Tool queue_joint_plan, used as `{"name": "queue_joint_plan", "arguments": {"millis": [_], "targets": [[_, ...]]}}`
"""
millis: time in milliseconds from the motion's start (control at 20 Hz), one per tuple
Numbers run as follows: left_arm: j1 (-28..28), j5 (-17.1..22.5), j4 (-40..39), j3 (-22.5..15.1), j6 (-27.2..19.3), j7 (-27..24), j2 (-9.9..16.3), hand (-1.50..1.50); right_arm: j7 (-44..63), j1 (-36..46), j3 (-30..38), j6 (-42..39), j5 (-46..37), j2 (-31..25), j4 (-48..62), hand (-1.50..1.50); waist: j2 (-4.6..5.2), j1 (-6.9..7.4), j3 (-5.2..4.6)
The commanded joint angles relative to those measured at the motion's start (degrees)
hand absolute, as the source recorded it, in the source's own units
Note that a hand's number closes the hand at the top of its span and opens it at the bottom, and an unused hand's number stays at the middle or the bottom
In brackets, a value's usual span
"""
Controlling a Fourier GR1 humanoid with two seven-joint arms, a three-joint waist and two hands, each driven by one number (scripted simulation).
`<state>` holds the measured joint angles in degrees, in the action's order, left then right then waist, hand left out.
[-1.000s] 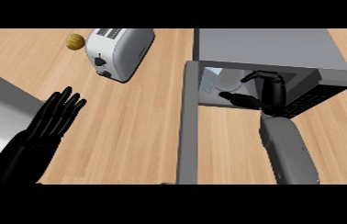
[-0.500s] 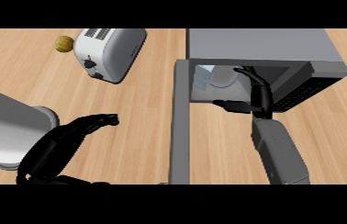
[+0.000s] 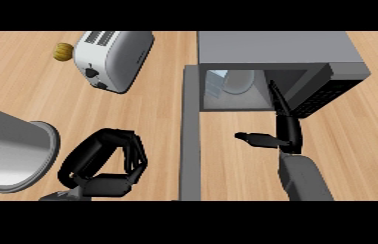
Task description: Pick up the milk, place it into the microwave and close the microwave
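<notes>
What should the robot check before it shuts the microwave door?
1. Milk inside the microwave: ok, it stands upright in the cavity.
2. Right hand let go of the milk: ok, fingers are straight and apart from it.
3. Right hand clear of the opening: not ok, its fingertips reach the cavity's front edge.
4. Door open and ready to swing: ok, it sticks out toward the robot, left of the opening.
5. Left hand free: ok, it is curled and holds nothing, left of the door.
6. Toaster out of the way: ok, it sits left of the microwave.
</notes>
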<state>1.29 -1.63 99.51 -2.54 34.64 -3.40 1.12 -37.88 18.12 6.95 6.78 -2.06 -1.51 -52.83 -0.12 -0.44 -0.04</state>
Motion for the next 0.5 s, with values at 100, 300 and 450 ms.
{"name": "queue_joint_plan", "arguments": {"millis": [100,300,450], "targets": [[1.5,-9.6,-9.5,-6.2,-0.7,-7.0,-0.3,1.50,3.9,-12.6,-5.8,-0.9,-0.2,1.5,-15.2,-1.50,-0.09,-0.87,-0.04],[5.1,-12.4,-14.1,-11.9,-2.6,-6.8,-1.1,1.50,4.3,-18.5,-5.6,-3.1,0.1,-1.6,-22.3,-1.50,0.04,-0.47,0.00],[0.9,-15.5,-15.0,-15.4,-2.5,-10.0,-1.1,1.50,5.7,-26.4,-7.4,-3.8,0.6,-1.4,-31.5,-1.50,-0.03,-0.36,0.00]]}}
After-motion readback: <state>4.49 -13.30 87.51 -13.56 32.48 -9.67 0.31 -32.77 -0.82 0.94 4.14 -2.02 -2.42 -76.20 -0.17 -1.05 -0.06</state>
